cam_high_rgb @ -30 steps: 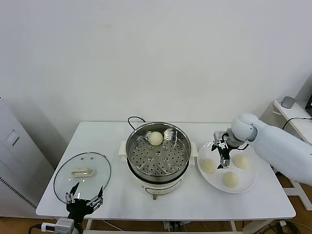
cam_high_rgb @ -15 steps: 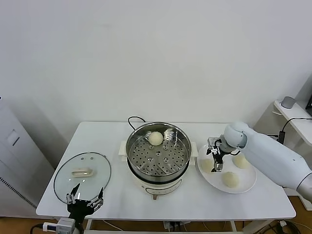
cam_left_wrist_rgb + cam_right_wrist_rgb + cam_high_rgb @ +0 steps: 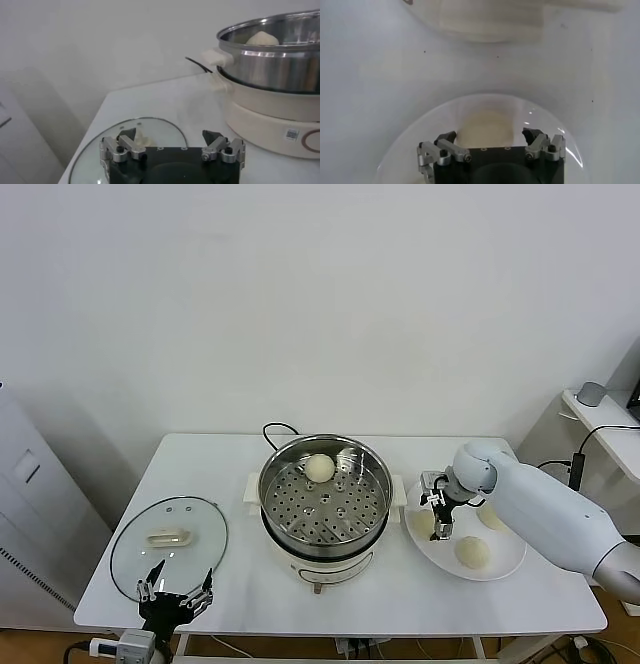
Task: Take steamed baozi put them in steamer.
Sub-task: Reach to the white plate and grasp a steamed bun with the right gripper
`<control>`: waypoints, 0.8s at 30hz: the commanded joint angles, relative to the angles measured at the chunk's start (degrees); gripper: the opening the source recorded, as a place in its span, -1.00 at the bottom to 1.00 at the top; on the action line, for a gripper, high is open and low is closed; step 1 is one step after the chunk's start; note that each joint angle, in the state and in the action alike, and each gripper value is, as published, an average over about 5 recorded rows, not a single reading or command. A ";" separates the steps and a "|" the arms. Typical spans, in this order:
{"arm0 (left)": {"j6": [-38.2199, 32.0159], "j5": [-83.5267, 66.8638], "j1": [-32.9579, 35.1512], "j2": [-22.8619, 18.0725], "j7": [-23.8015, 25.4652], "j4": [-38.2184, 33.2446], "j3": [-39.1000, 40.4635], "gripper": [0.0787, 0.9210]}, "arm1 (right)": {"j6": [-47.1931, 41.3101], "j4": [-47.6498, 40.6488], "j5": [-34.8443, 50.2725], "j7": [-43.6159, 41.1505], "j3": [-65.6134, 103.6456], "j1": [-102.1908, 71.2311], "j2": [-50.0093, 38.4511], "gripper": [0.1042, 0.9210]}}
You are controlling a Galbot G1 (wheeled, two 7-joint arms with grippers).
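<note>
One cream-white steamed baozi (image 3: 319, 468) is seated on the perforated tray at the back of the shiny round steamer (image 3: 325, 502). Three more baozi (image 3: 472, 552) are left just right of it.

Smooth white right arm (image 3: 545, 504), black-and-silver end effector (image 3: 438, 506).

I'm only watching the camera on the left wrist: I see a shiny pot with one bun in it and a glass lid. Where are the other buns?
Observer: Three more steamed baozi sit on a white plate to the right of the steamer, out of your view.
Operator: Is anything reaching for them?
Observer: Yes, the right hand hangs open above the bun nearest the steamer.
Operator: Has it got hold of that bun?
Observer: Not yet; its wrist camera shows the bun between the open fingers, ungripped.
Operator: And my hand?
Observer: The left hand waits open at the table's front edge, by the glass lid.
</note>
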 commanded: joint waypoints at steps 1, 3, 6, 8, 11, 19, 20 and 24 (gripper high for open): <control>0.02 0.10 -0.02 0.09 0.06 0.08 0.05 0.77 | 0.35 -0.61 -0.44 -0.67 0.33 -0.37 0.47 0.76; 0.01 0.17 -0.03 0.08 0.07 0.10 0.12 0.77 | 0.42 -0.61 -0.46 -0.96 0.41 -0.42 0.45 0.76; 0.00 0.24 0.01 0.07 0.08 0.08 0.19 0.77 | 0.38 -0.61 -0.52 -1.41 0.57 -0.46 0.33 0.76; -0.01 0.26 0.04 0.08 0.08 0.08 0.19 0.77 | 0.37 -0.67 -0.53 -1.68 0.68 -0.45 0.23 0.76; -0.02 0.29 0.04 0.09 0.08 0.09 0.20 0.77 | 0.39 -0.90 -0.50 -1.71 0.87 -0.55 0.21 0.73; -0.04 0.61 -0.02 -0.01 0.08 0.18 0.34 0.77 | 0.38 -1.21 -0.43 -1.43 1.42 -0.85 0.29 0.31; -0.05 0.67 -0.02 -0.02 0.08 0.19 0.36 0.77 | 0.37 -1.25 -0.38 -1.42 1.49 -0.80 0.25 0.27; -0.07 0.97 -0.08 -0.09 0.08 0.19 0.55 0.77 | 0.01 -0.49 0.66 -1.68 1.57 0.51 -0.92 0.16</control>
